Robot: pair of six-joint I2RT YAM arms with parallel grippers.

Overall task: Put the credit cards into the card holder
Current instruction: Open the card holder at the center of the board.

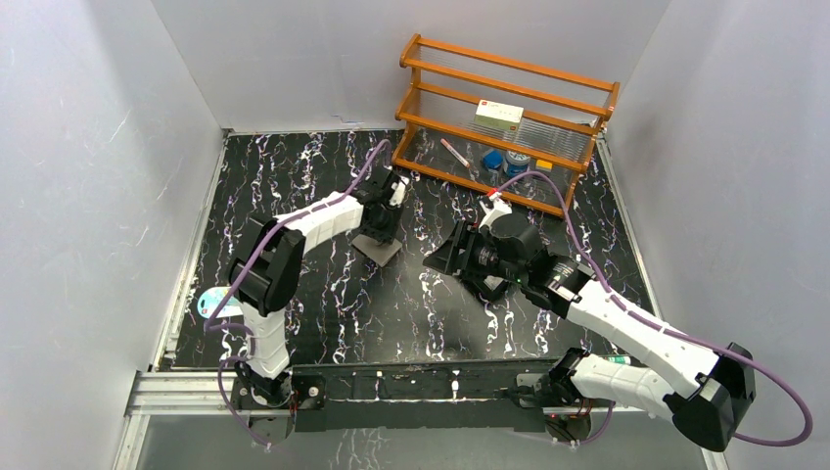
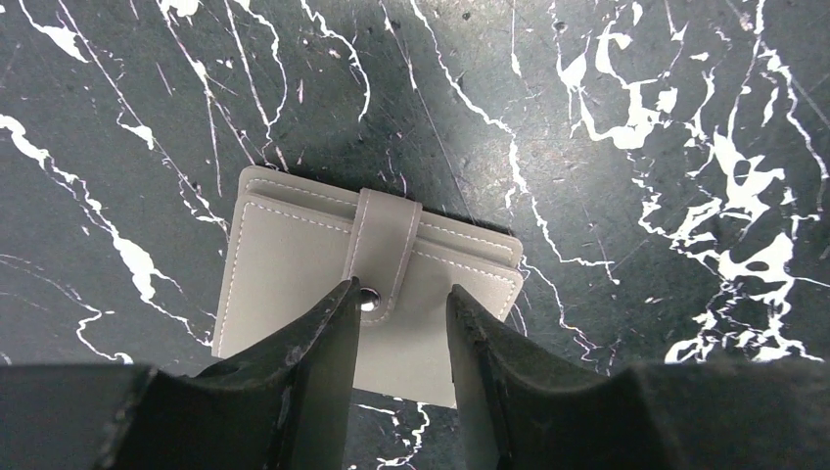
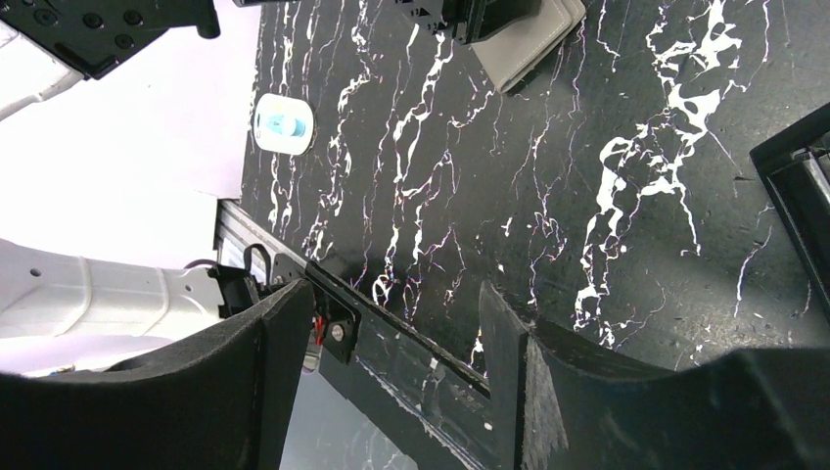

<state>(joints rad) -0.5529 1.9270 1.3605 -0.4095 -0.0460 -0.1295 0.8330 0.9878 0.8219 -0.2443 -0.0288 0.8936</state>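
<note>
The card holder [image 2: 294, 264], a grey stitched fold-over wallet, lies folded on the black marble table with its snap tab [image 2: 384, 245] across the front. My left gripper [image 2: 401, 289] hovers just above its far edge, open, with the jaws to either side of the snap and nothing held. In the top view the card holder [image 1: 380, 251] sits under the left gripper [image 1: 380, 227]. My right gripper [image 3: 391, 294] is open and empty, near the table's middle [image 1: 445, 257]. The credit cards are out of view.
A black box-like tray [image 3: 795, 171] lies under the right wrist [image 1: 487, 286]. A wooden rack [image 1: 509, 108] with a small box and blue items stands at the back right. A blue-and-white round item [image 1: 219, 305] lies at the left edge.
</note>
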